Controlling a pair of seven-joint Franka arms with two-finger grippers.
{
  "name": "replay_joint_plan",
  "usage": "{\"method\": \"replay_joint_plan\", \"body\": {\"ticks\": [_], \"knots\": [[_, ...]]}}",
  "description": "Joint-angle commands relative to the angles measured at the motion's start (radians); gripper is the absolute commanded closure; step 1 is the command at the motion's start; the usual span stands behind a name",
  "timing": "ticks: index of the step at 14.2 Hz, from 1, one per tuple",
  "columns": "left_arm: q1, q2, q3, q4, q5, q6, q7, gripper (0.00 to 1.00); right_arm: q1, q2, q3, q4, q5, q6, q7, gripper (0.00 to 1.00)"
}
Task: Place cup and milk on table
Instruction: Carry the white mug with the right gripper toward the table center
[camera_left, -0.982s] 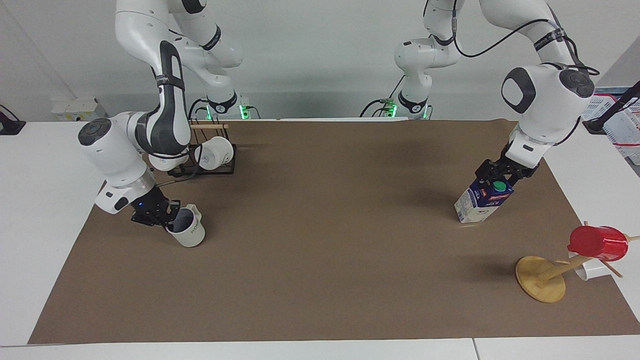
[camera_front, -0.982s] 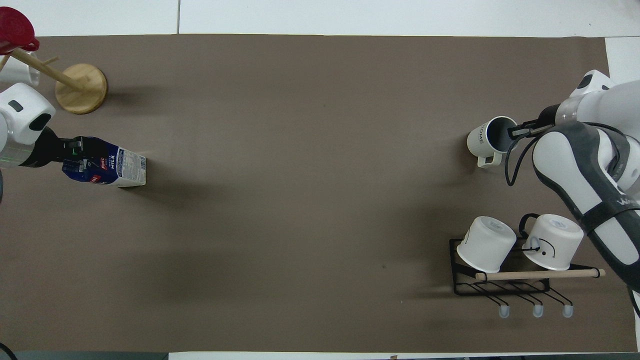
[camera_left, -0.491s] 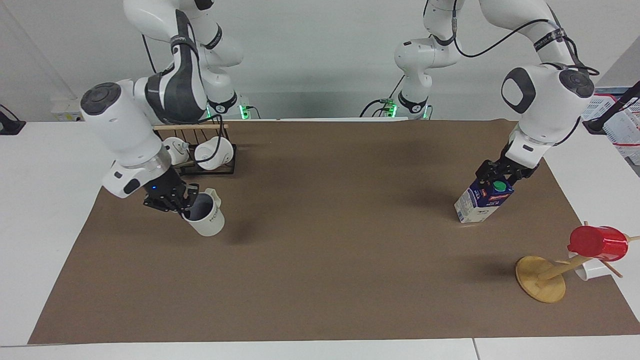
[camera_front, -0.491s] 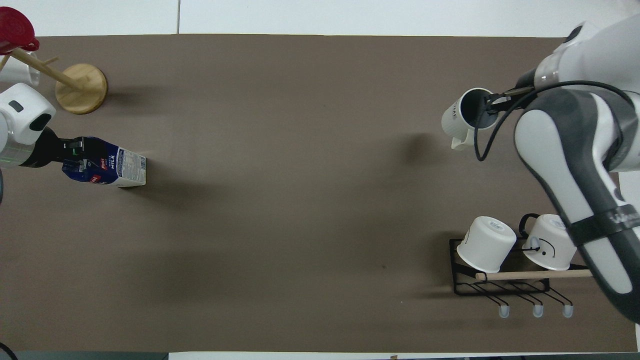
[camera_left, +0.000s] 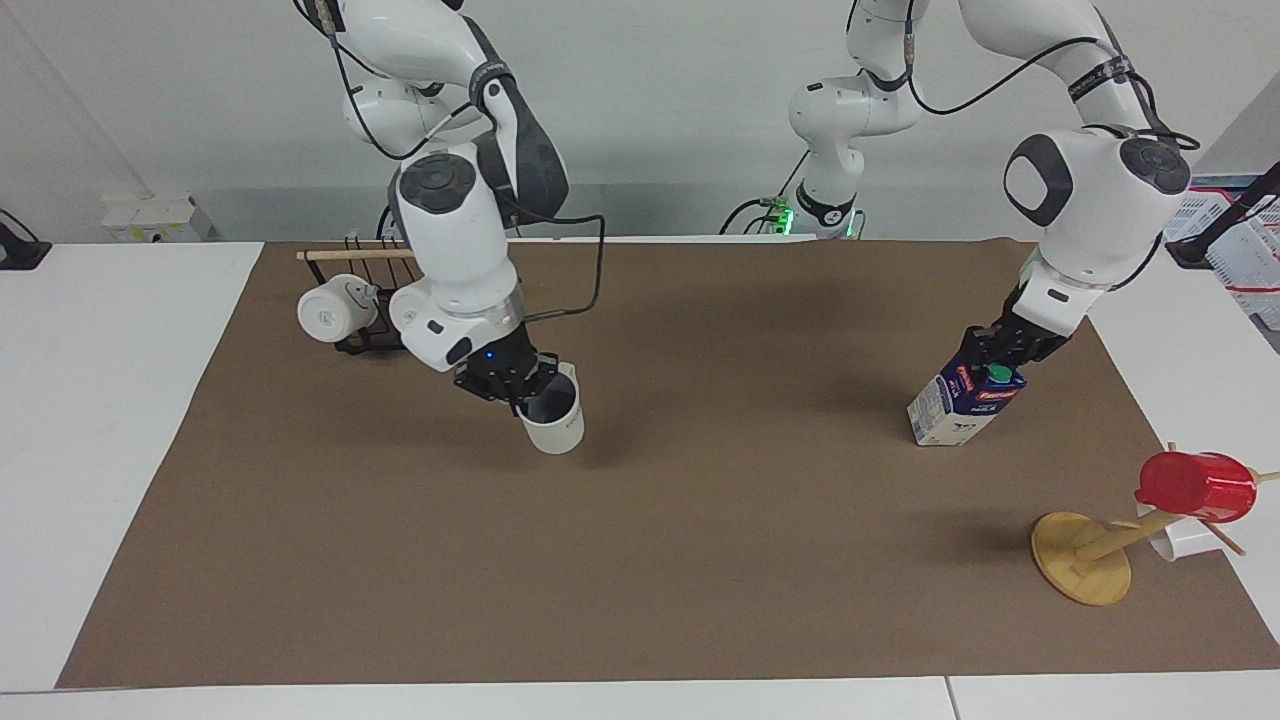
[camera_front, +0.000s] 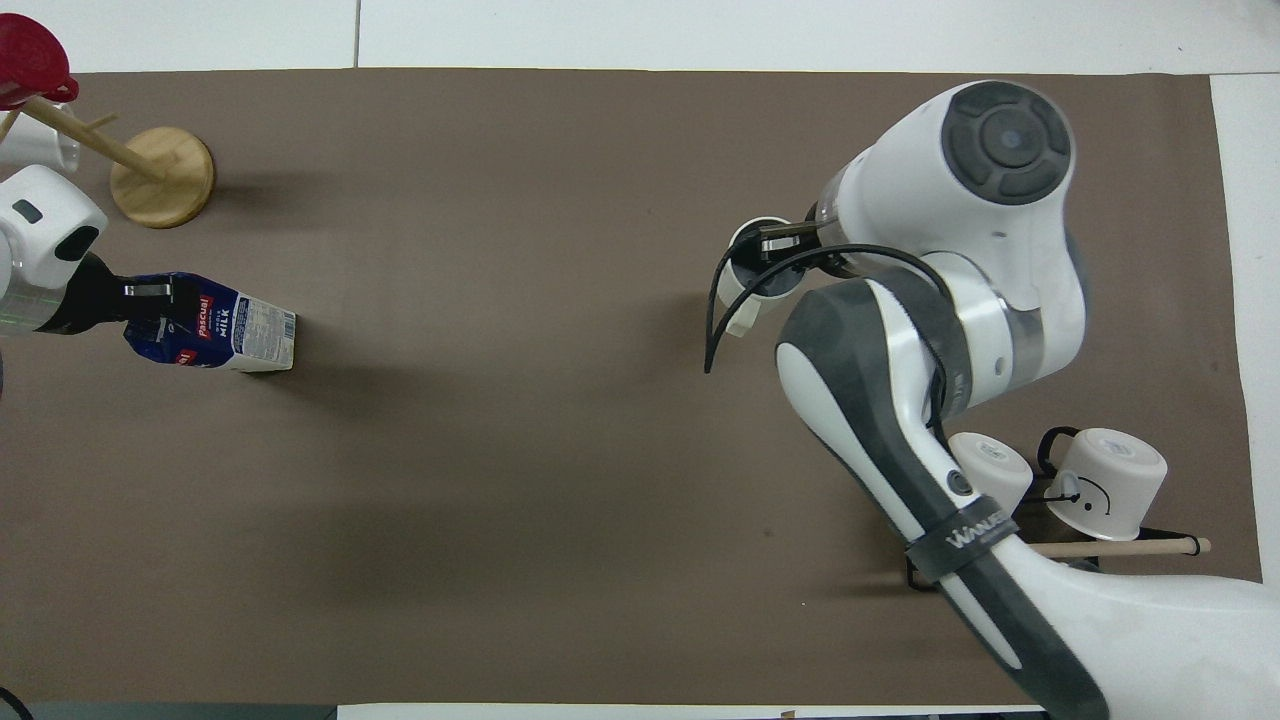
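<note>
My right gripper is shut on the rim of the cup, a beige-white mug with a grey-blue inside. It holds the cup about upright, a little above the brown sheet of the table, toward the middle. In the overhead view the cup is partly hidden under the right arm. My left gripper is closing on the top of the milk, a blue and white carton with a green cap. The carton stands upright, with its base at the sheet near the left arm's end. It also shows in the overhead view.
A black wire rack with two white mugs stands near the robots at the right arm's end. A wooden mug tree carrying a red cup and a white mug stands farther from the robots than the milk.
My right gripper has lifted the cup and carried it from the right arm's end toward the middle of the table. My left gripper has begun to close on the milk.
</note>
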Motion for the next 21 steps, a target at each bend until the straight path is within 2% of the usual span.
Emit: {"method": "replay_joint_plan", "body": {"ticks": [1, 6, 8, 11, 14, 15, 16, 18, 20, 21], "knots": [[0.004, -0.032, 0.001, 0.005, 0.015, 0.004, -0.012, 1.0, 0.059, 0.026, -0.002, -0.001, -0.043, 0.023, 0.092, 1.0], [-0.004, -0.043, 0.001, 0.087, 0.068, -0.086, -0.012, 1.0, 0.106, 0.089, -0.002, -0.027, -0.066, 0.11, 0.143, 1.0], [-0.005, -0.043, -0.001, 0.092, 0.068, -0.094, -0.014, 1.0, 0.107, 0.089, -0.003, -0.038, -0.077, 0.129, 0.146, 1.0], [-0.019, -0.034, -0.007, 0.114, 0.07, -0.102, -0.015, 1.0, 0.107, 0.069, -0.002, -0.114, -0.088, 0.187, 0.144, 1.0], [-0.045, -0.016, -0.009, 0.173, 0.102, -0.155, -0.041, 1.0, 0.108, 0.068, -0.002, -0.124, -0.095, 0.193, 0.141, 1.0], [-0.059, -0.014, -0.009, 0.18, 0.113, -0.16, -0.055, 1.0, 0.108, 0.064, -0.002, -0.13, -0.095, 0.19, 0.143, 0.35], [-0.062, -0.012, -0.01, 0.181, 0.111, -0.157, -0.066, 1.0, 0.116, 0.061, -0.003, -0.127, -0.097, 0.184, 0.144, 0.0], [-0.062, -0.009, -0.01, 0.18, 0.108, -0.146, -0.066, 1.0, 0.11, 0.046, -0.007, -0.102, -0.1, 0.17, 0.143, 0.0], [-0.07, -0.006, -0.013, 0.181, 0.101, -0.13, -0.081, 1.0, 0.071, -0.012, -0.008, -0.093, -0.1, 0.116, 0.138, 0.0], [-0.108, 0.003, -0.016, 0.181, 0.101, -0.111, -0.101, 1.0, 0.052, -0.04, -0.008, -0.082, -0.1, 0.076, 0.138, 0.0]]}}
